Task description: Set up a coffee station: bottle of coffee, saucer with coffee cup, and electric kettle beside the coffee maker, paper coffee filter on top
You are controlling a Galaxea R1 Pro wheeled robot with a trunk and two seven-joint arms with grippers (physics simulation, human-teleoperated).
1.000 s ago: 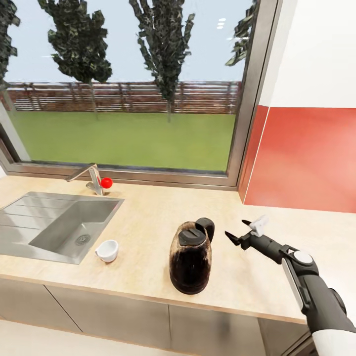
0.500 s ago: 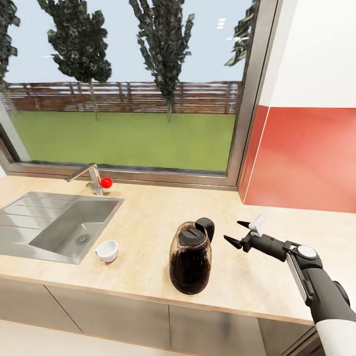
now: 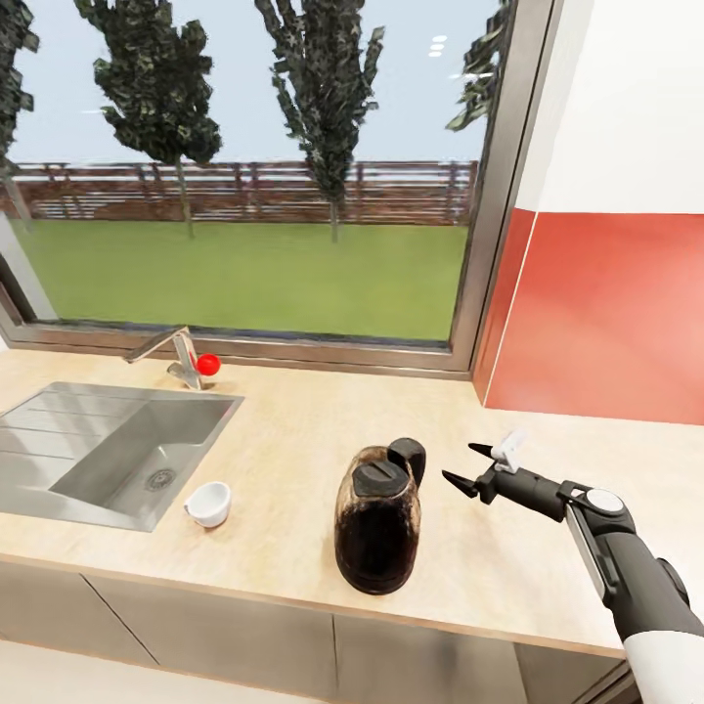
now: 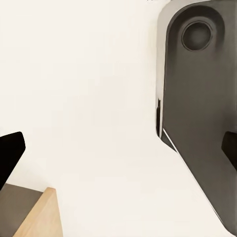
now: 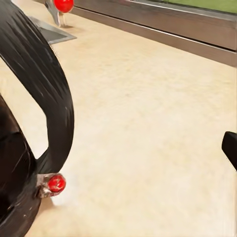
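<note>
Kitchen countertop (image 3: 293, 430), tan and speckled, runs below a wide window (image 3: 244, 166) in the head view, with a steel sink (image 3: 108, 445) set into it. The electric kettle (image 3: 376, 523) stands upright near the counter's front edge, its handle (image 3: 409, 458) turned toward the right gripper (image 3: 467, 467). The coffee cup (image 3: 208, 503) sits to the left of the kettle, just beside the sink's corner. Over the last second the right gripper has barely moved from a point just beside the handle, fingers spread wide, holding nothing; the whole scene has also shifted slightly, which is camera motion. Judged from this, the step in hand is the approach to grasp the kettle handle, and contact is not yet made. The left wrist view shows a pale surface and a dark grey part with a round recess; two dark finger tips sit at opposite edges of the frame, well apart, with nothing between them. The right wrist view shows the kettle handle (image 5: 47, 84) arching close ahead of the fingers, a red button (image 5: 56, 183) at its base, and one dark fingertip (image 5: 230, 146) at the edge; the handle lies off to one side of the open gap, so a small lateral correction is probably needed before closing.
</note>
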